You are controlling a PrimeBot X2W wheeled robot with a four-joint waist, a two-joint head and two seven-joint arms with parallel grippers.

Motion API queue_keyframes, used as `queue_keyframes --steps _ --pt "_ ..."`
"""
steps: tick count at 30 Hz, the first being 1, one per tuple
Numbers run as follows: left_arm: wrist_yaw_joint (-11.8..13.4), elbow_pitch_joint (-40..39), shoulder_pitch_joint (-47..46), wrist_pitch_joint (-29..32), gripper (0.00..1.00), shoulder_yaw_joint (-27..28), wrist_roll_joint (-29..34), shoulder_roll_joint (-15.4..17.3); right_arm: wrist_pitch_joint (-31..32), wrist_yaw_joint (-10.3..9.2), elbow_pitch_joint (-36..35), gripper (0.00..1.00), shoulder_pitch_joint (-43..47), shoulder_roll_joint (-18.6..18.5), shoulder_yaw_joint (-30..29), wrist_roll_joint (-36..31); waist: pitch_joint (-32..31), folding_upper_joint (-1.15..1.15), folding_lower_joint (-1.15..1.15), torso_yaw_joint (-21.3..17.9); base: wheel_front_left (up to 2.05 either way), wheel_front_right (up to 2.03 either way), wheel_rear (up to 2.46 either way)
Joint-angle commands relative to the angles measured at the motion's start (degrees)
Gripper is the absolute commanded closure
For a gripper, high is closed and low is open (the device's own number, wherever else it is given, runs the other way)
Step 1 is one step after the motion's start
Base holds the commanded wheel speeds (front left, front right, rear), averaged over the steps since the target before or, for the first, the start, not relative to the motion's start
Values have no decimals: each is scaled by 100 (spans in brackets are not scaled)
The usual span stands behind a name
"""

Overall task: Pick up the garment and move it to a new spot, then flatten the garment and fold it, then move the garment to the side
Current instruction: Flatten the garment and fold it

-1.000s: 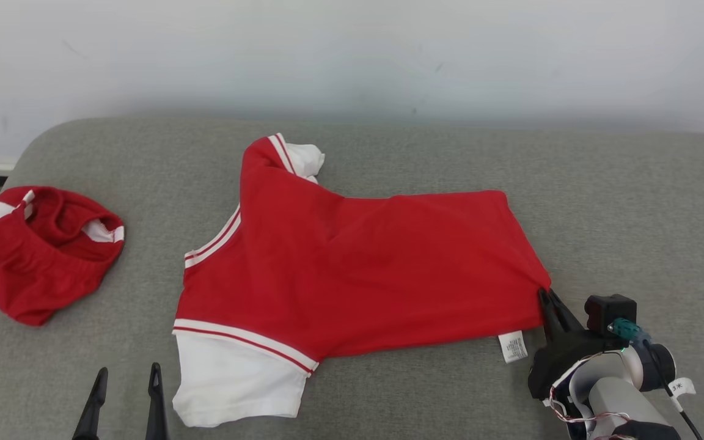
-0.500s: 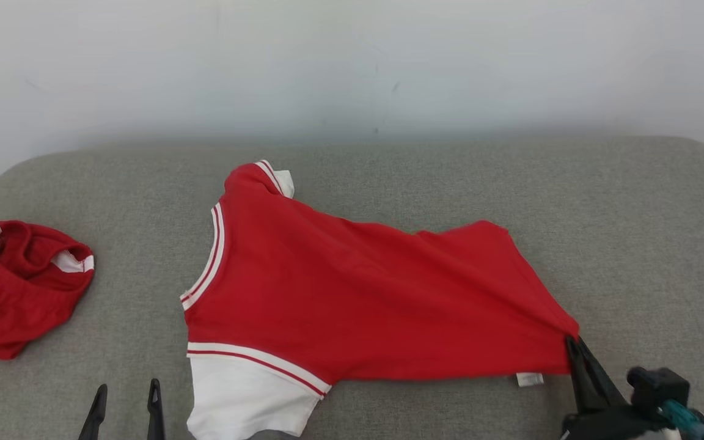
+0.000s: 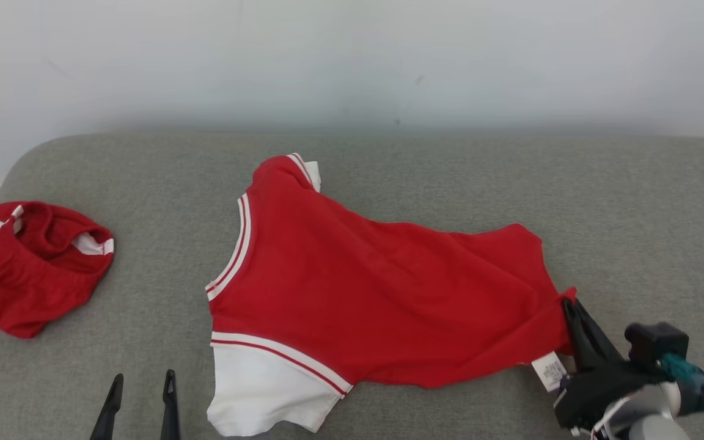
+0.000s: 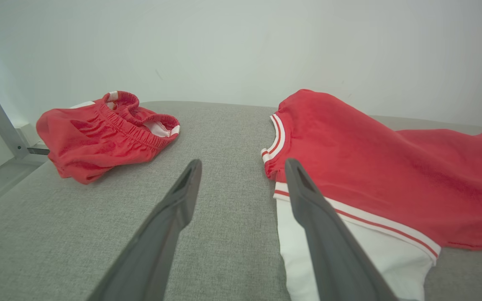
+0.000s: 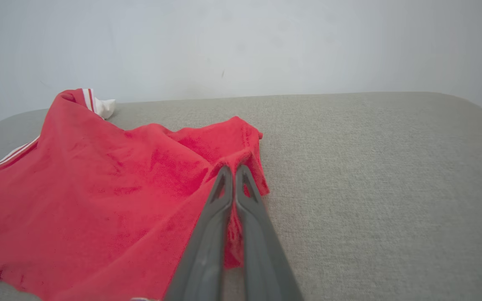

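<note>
The red shirt [image 3: 376, 293] lies across the middle of the grey bench [image 3: 633, 214], collar toward the left edge. The right tool [image 3: 569, 302] is pressed together on its hem corner, pinching the cloth. The left tool [image 3: 142, 382] is spread, empty, near the front edge. Crumpled red shorts [image 3: 28, 269] lie at the left edge.

Grey fabric surface [image 3: 450, 171] — plain white wall [image 3: 352, 55] behind.

Head view: high, looking forward and down across the grey cushion [image 3: 388, 159] to the wall. Left wrist view: low, close over the cushion, facing the wall. Right wrist view: low, likewise wall-facing. All three share the red shirt [image 3: 376, 287]
</note>
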Motion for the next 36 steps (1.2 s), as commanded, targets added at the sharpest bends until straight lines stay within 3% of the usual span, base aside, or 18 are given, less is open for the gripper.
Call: queue_keyframes --steps 1,10,11,12,13,17,21,36 --pt "6 18 -56 -19 0 -9 -50 -7 -4 -13 90 100 -127 -8 6 -32 63 0 1 115 0 0 0" --pt "6 163 -254 -19 0 -189 -94 -9 -265 -13 2075 100 -1450 -77 -10 -274 188 0 1 463 0 0 0" --pt "6 174 -267 -19 0 -194 -93 -8 -307 -13 2309 92 -1537 -92 -17 -325 189 0 1 487 0 0 0" --pt "6 185 -272 -19 0 -198 -91 -8 -389 -13 2491 59 -1618 -103 -13 -357 185 0 1 504 0 0 0" --pt "5 195 -271 -19 0 -203 -80 -8 -511 -13 2645 0 -1700 -82 -5 -350 173 0 1 515 0 0 0" --pt "5 186 -169 -19 0 -121 -78 -9 -887 -13 2946 0 -1827 -30 100 -283 94 0 1 452 0 0 0" --pt "6 142 -74 -19 0 -1 -41 -9 -1038 -13 2699 0 -1680 -41 211 -162 -8 0 1 286 0 0 0" --pt "6 -16 212 -19 0 306 18 -10 -1036 -13 -2 0 44 130 -112 -152 -295 0 1 -185 0 0 0"
